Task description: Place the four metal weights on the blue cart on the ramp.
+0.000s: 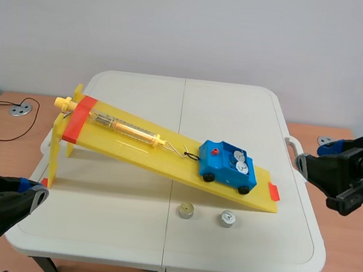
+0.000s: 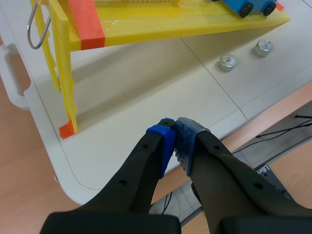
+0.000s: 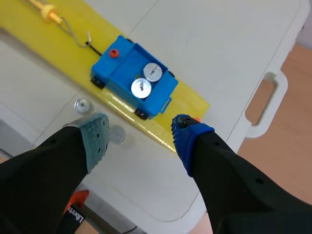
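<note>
Scene view: two weights (image 1: 236,157) in blue cart (image 1: 225,174)

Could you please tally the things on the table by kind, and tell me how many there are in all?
Yellow plastic ramp: 1
Blue toy cart: 1
Clear yellow spring scale: 1
Round silver metal weights: 4
Total: 7

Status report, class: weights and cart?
Left gripper shut, right gripper open, both empty. Two round metal weights in blue cart, two on white table. Nothing blocking.
</note>
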Robot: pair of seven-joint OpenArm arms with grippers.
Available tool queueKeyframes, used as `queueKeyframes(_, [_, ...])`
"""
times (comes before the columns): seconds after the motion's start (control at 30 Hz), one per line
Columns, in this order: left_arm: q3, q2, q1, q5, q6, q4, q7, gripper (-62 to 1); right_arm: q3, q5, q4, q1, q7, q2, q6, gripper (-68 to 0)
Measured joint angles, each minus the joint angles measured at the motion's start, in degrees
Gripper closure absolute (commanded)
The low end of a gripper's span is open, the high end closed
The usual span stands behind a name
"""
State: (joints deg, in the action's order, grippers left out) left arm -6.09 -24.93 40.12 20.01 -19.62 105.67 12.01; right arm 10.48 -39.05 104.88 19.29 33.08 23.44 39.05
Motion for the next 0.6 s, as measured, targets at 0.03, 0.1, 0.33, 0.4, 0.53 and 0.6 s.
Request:
queueKeyframes(0.03, [0.0,0.0,0.0,0.0,0.0,0.0,0.0,-2.7,0.0,0.0,0.8,0.9,0.2,0.1,0.0,-29.8])
queueKeyframes(0.1, [0.0,0.0,0.0,0.0,0.0,0.0,0.0,-2.7,0.0,-0.1,1.6,2.6,0.3,0.1,0.3,-29.8])
queueKeyframes(0.33, [0.0,0.0,0.0,0.0,0.0,0.0,0.0,-2.7,-2.9,2.3,1.4,5.7,0.3,-0.2,0.4,-29.7])
queueKeyframes(0.4, [0.0,0.0,0.0,0.0,0.0,0.0,0.0,-2.7,-5.3,4.2,0.9,5.7,-0.7,-0.5,0.2,-29.7])
queueKeyframes(0.53, [0.0,0.0,0.0,0.0,0.0,0.0,0.0,-2.7,-10.0,9.7,-1.2,5.6,-4.2,-2.4,-1.2,-29.7])
queueKeyframes(0.6, [0.0,0.0,0.0,0.0,0.0,0.0,0.0,-2.7,-11.7,11.7,-2.8,5.6,-6.2,-3.8,-1.9,-29.7])
